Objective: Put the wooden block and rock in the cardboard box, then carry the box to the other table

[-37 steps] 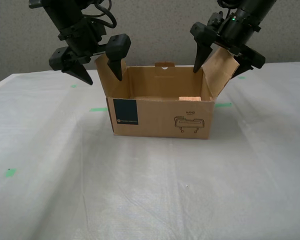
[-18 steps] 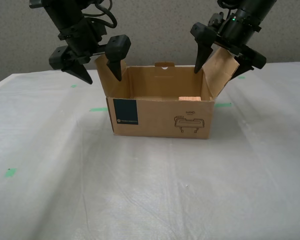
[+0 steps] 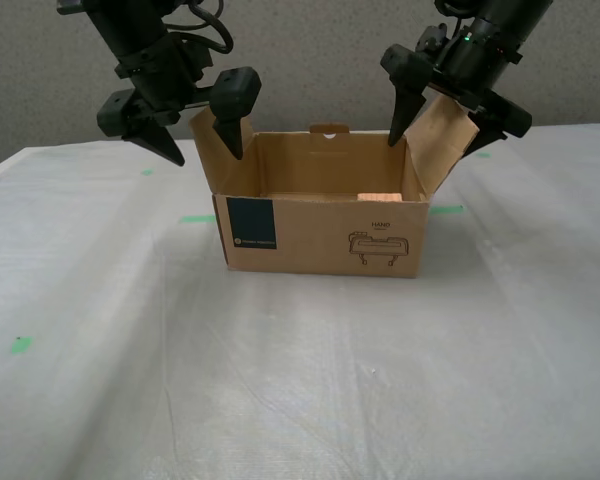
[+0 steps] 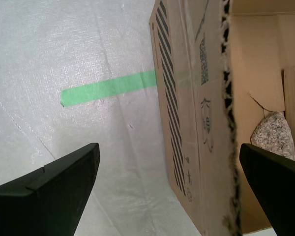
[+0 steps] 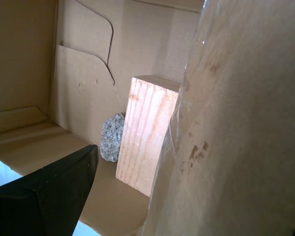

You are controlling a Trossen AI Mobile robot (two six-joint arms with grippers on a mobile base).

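Observation:
The cardboard box (image 3: 320,235) stands open on the whitish wrinkled table (image 3: 280,390). Inside it the wooden block (image 3: 380,198) (image 5: 147,132) leans near the wall on the exterior view's right, with the rock (image 5: 111,137) (image 4: 273,132) beside it; the exterior view hides the rock. My first gripper (image 3: 442,128) is open astride the flap (image 5: 246,123) on the exterior view's right, one finger (image 5: 54,196) inside the box. My second gripper (image 3: 198,140) (image 4: 169,147) is open astride the flap on the exterior view's left, over the box wall (image 4: 182,98).
Green tape marks (image 3: 195,218) (image 3: 445,210) lie on the sheet at both ends of the box, one strip (image 4: 108,88) running up to the wall. Another mark (image 3: 20,345) is at the exterior view's left. A grey wall (image 3: 310,60) stands behind the table.

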